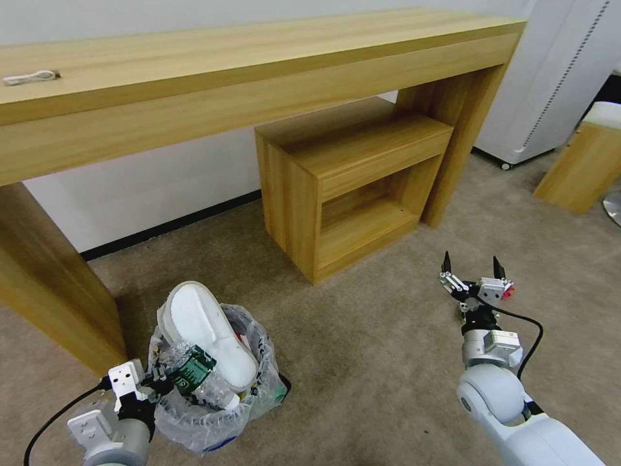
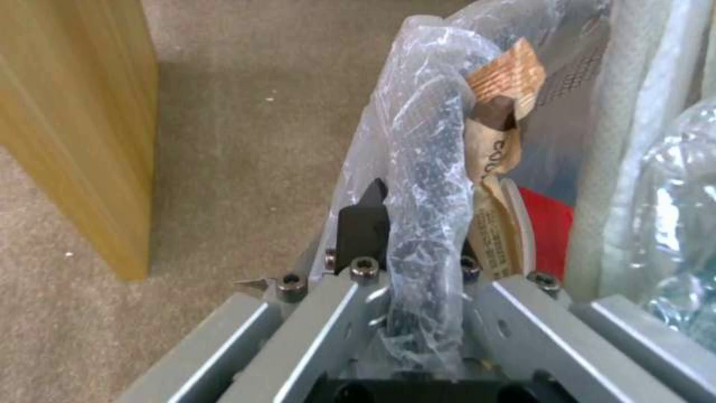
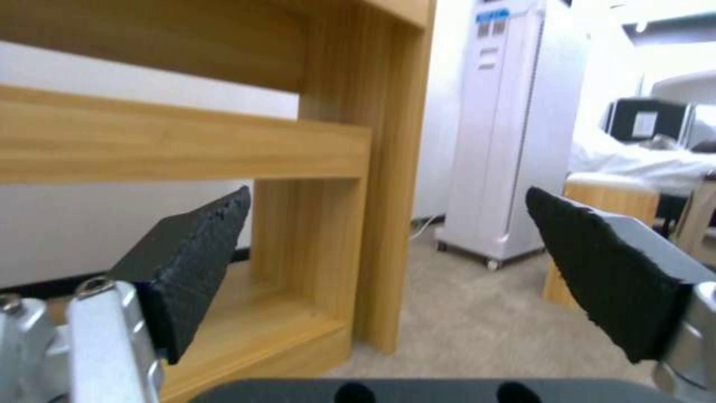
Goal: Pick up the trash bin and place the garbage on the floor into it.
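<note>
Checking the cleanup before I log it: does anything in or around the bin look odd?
Yes. A white slipper sticks sole-up well above the trash bin, which looks overfull. The left claw is shut on its bag-lined rim; the right claw hangs open, empty.

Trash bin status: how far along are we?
The trash bin already holds a white slipper and a crushed bottle. The left end effector grips its bagged rim. The right end effector is open and empty above the carpet; some litter seems left.

One bin (image 1: 213, 388) stands on the carpet with one white slipper (image 1: 210, 333) and one crushed bottle (image 1: 194, 375) in it. Two pincers show, left (image 1: 152, 382) and right (image 1: 472, 265). One counter (image 1: 259, 71) and one small shelf unit (image 1: 352, 181) stand behind.
</note>
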Motion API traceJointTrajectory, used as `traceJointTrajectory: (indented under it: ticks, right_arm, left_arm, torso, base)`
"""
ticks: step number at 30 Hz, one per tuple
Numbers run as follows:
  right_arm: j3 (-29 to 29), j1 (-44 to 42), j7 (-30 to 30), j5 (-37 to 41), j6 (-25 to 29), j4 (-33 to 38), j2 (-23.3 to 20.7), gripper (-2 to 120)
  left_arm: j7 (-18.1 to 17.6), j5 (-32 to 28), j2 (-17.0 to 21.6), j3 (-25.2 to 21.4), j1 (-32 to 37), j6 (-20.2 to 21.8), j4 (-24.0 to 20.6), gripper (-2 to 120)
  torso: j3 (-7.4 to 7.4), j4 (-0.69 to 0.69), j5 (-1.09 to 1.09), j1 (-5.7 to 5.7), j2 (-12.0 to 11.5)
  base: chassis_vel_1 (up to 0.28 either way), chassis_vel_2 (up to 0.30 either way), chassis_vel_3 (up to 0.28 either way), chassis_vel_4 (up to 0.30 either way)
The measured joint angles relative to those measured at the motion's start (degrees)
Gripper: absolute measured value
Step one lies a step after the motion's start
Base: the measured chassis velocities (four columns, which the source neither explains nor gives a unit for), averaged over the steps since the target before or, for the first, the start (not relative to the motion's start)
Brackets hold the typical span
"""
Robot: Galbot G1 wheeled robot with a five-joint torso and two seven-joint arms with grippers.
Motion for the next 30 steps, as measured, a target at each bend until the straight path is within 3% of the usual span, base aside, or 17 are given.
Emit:
traceJointTrajectory:
  ticks: [5,26,30]
  right_arm:
    - [1.3,-0.6,-0.7,-1.3,0.8,0.3,-0.1,100]
    - [4.4,-1.8,-2.1,-2.6,2.4,1.7,0.2,100]
    - [4.9,-1.8,-3.3,0.3,3.0,2.3,-0.2,100]
  left_arm:
    - [0.0,-0.1,0.0,0.0,0.1,0.0,0.0,0]
    - [0.3,0.4,-0.7,-0.7,1.0,-0.1,-1.9,0]
    - [0.3,0.3,-0.7,-0.9,1.0,-0.2,-2.0,0]
  torso:
    - [0.00,0.00,0.00,0.00,0.0]
    - [0.00,0.00,0.00,0.00,0.0]
    - [0.00,0.00,0.00,0.00,0.0]
  base:
    - [0.000,0.000,0.000,0.000]
    - [-0.016,-0.019,-0.016,-0.016]
    - [0.000,0.000,0.000,0.000]
